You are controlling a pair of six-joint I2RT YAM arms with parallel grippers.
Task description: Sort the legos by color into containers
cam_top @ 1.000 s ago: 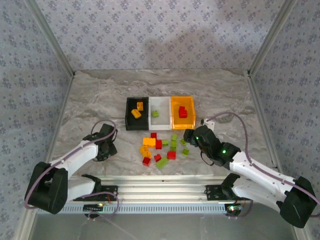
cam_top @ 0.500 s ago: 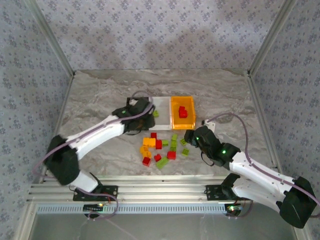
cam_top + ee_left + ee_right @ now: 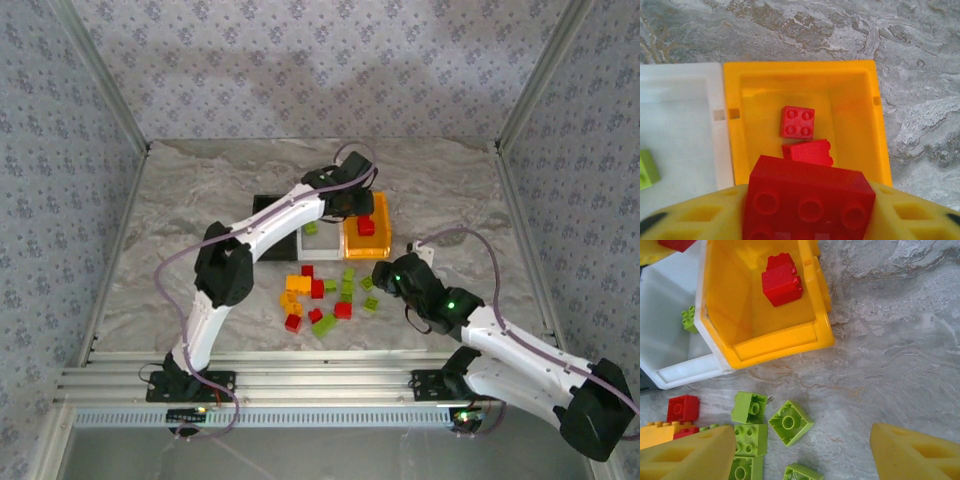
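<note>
The left arm [image 3: 270,225] has swung to the right. A second ago its gripper sat left of the loose bricks [image 3: 320,295], and half a second ago it was over the black bin [image 3: 266,207]. Now the left gripper [image 3: 352,206] hangs over the orange-yellow bin [image 3: 732,150], which lies just ahead of and below its fingers [image 3: 700,215]. A red brick [image 3: 807,195] is clamped between them.
</note>
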